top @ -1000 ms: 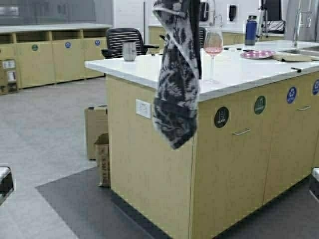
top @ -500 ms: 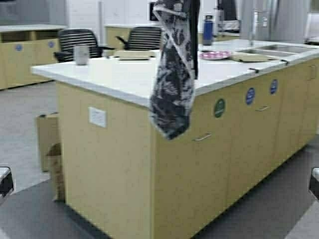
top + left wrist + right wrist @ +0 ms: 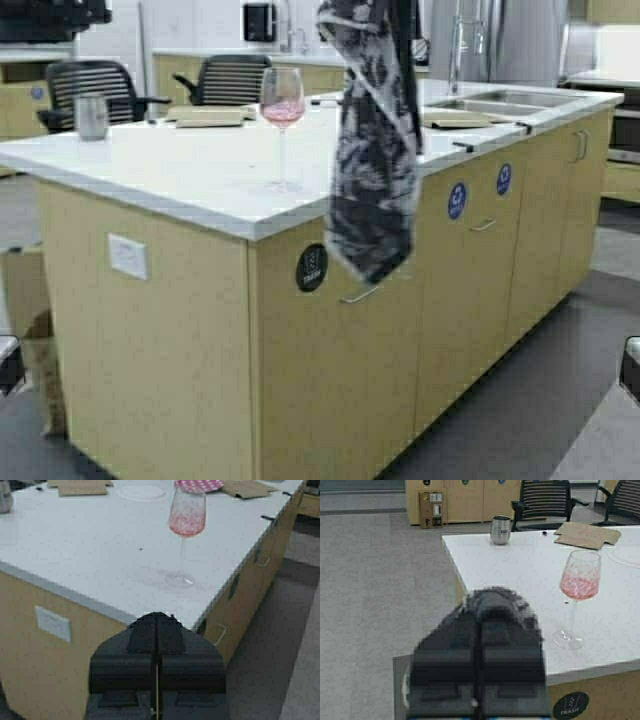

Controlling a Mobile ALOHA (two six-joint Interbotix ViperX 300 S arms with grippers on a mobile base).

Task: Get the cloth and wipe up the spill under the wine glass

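Observation:
The cloth (image 3: 375,150), dark with a white floral print, hangs limp from the top of the high view, in front of the counter's front edge. In the right wrist view my right gripper (image 3: 481,625) is shut on the cloth (image 3: 502,602), whose dark fuzz bunches round the tips. The wine glass (image 3: 282,105) with pink liquid stands upright on the white counter (image 3: 180,170), left of the cloth; it also shows in the right wrist view (image 3: 580,580). In the left wrist view a faint pink sheen (image 3: 155,575) lies by the wine glass (image 3: 186,515) foot. My left gripper (image 3: 156,622) is shut and empty, short of the counter edge.
A steel tumbler (image 3: 91,115) stands at the counter's far left. Tan paper napkins (image 3: 208,117) and a pink plate (image 3: 199,485) lie behind the glass. A sink (image 3: 500,100) is at the far right. Office chairs (image 3: 95,85) stand beyond; cardboard boxes (image 3: 30,330) sit on the floor.
The robot has driven and turned: the counter corner now fills the view closer, and the wine glass shows left of the hanging cloth instead of right. The cloth stays held.

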